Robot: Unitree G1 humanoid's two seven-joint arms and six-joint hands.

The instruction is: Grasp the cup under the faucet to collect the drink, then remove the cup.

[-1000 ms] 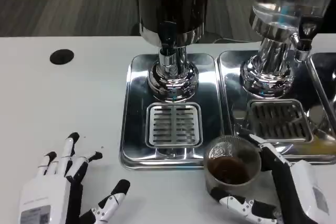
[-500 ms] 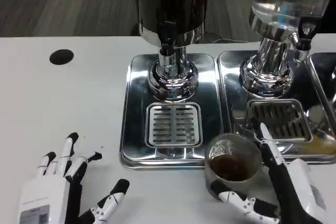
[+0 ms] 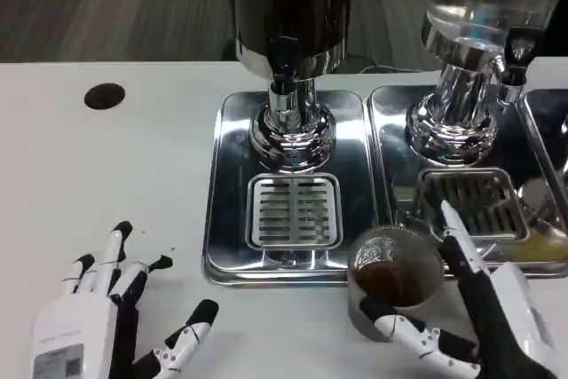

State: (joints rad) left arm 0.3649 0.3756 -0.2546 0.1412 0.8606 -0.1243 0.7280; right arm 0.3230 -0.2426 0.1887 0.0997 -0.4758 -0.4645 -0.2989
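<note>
Head view: your right hand [image 3: 479,317] is letting go of the cup [image 3: 395,280], filled with dark drink, at the tray's [image 3: 232,219] front edge, clear of the faucet [image 3: 284,68]. Collecting looks done; you're releasing the cup. Left hand [image 3: 106,317] rests spread on the table [image 3: 106,175], holding nothing.

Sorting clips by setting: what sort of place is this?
Likely a self-serve drink station: two beverage dispensers stand on steel drip trays, and a cup of dark drink stands by the right hand.
</note>
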